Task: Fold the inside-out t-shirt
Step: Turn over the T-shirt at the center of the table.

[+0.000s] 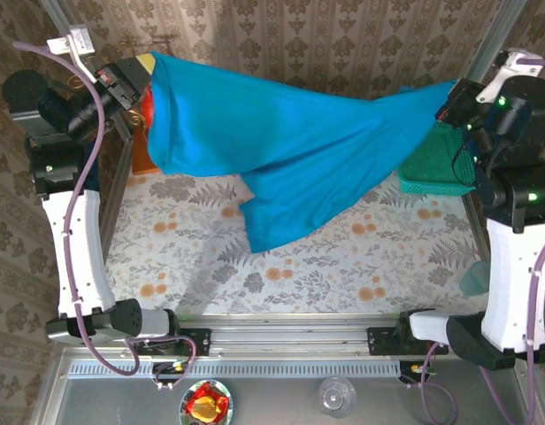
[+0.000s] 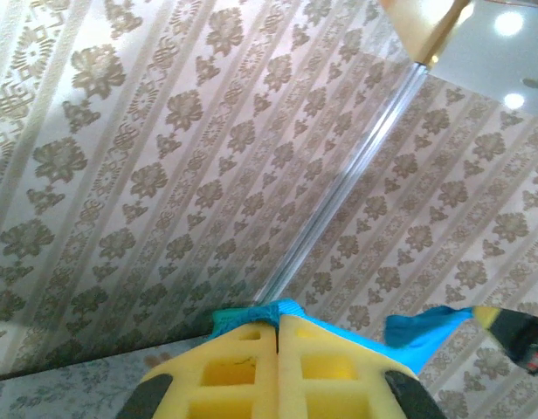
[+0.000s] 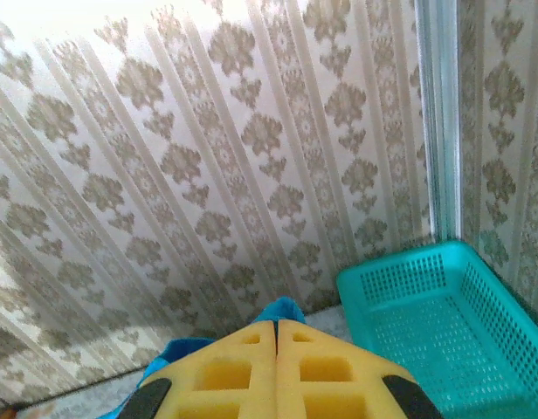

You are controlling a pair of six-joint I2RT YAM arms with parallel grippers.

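My left jaws and right jaws clench the t-shirt (image 1: 281,150), stretched in the air over the bench (image 1: 361,266). Its pinched edges barely show past my pads (image 2: 243,367), and the basket (image 1: 436,164) sits partly hidden behind it.

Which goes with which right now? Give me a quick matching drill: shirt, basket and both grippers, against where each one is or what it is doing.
Things:
1. t-shirt
2. basket
3. left gripper
4. right gripper

States:
a. shut on the t-shirt's right end
b. sits at the far right of the table
c. hangs stretched in the air between two holds
d. shut on the t-shirt's left end

Pairs: 1-c, 2-b, 3-d, 4-a
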